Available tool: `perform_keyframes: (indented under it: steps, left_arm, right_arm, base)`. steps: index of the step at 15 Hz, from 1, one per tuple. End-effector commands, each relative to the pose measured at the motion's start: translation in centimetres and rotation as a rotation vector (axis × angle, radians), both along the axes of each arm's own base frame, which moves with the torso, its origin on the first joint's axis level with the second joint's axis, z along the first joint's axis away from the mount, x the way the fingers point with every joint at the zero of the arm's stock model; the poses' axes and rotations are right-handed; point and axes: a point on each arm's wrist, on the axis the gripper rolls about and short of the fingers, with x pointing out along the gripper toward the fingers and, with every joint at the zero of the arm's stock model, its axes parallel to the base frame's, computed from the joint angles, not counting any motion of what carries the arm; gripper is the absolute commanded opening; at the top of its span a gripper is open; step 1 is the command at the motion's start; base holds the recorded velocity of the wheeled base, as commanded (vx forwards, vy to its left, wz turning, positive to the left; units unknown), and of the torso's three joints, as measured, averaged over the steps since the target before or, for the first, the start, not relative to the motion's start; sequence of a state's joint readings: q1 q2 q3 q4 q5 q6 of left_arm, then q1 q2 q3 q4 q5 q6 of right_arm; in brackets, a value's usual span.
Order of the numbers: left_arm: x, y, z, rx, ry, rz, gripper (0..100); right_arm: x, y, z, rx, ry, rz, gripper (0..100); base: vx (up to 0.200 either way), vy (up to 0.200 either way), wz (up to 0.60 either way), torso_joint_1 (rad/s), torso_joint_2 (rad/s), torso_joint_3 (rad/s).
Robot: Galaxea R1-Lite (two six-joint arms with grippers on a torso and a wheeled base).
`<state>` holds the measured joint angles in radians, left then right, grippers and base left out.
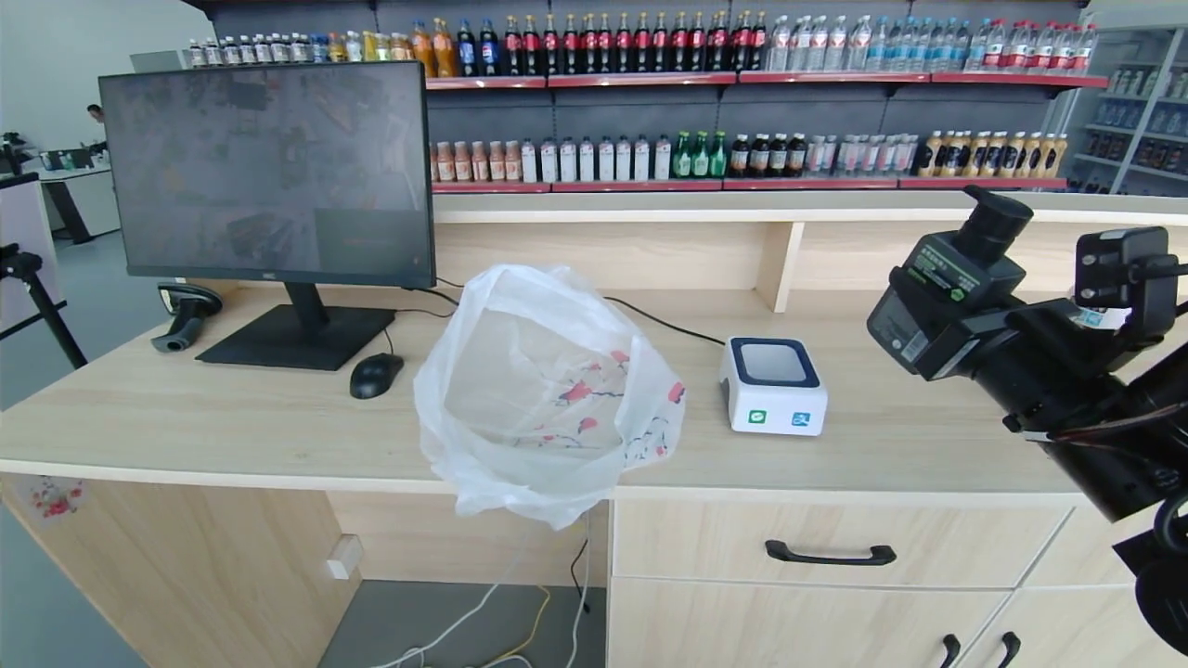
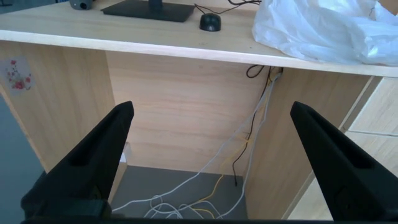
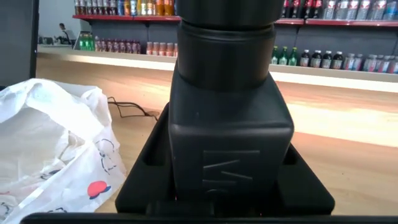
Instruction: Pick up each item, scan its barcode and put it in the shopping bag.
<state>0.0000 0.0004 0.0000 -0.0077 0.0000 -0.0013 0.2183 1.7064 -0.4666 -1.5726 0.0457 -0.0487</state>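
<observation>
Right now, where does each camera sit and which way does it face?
Head: high, looking forward and down at counter, shopping bag, scanner; right claw holding a black bottle shows at right.
Left wrist: low, before the counter front, facing the cables beneath it; open left claw frames them.
Right wrist: over the counter, facing the drink shelves past its gripped bottle.
Shared: head and right wrist both show bottle and bag.

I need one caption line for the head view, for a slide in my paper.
Right gripper holds a black bottle at the counter, right of the white scanner and the open shopping bag.
</observation>
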Motion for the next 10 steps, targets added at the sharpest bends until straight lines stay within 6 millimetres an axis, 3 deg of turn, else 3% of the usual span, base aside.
perform_keyframes:
  steps: [1,10]
  left_arm:
    - [0.0,0.0,0.01,0.0,-0.002,-0.002,100]
    - [0.0,0.0,0.08,-0.002,-0.008,-0.002,100]
  right_arm:
    - [-0.25,-0.03,0.21,0.002,-0.006,0.002,0]
    - [-0.33,0.0,0.25,0.003,-0.007,0.003,0]
  base:
    - [0.0,0.0,0.0,0.0,0.0,0.0]
    - [0.0,0.2,0.0,0.005,0.0,0.002]
